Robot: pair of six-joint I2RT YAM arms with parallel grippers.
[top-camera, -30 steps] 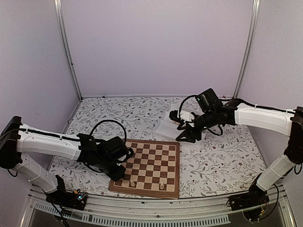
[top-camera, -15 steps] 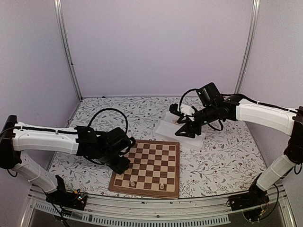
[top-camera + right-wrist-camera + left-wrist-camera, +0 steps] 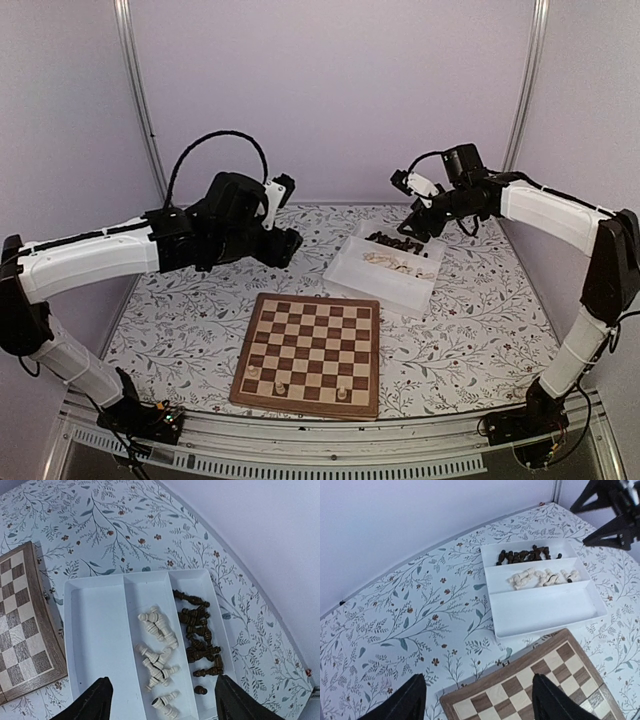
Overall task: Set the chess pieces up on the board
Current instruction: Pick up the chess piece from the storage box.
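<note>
Standing on the board are only three pale chess pieces, two on its near row and one on the second row; every other square is bare. Other pale pieces and dark pieces lie heaped in separate compartments of the white tray, just beyond the board's far right corner. Early stage, nearly the whole set left to place. Left arm is raised, wrist aimed across the desk toward the tray; left jaws wide, empty. Right arm reaches high over the tray's far side; right jaws wide, empty, pointing down at the piles.
</note>
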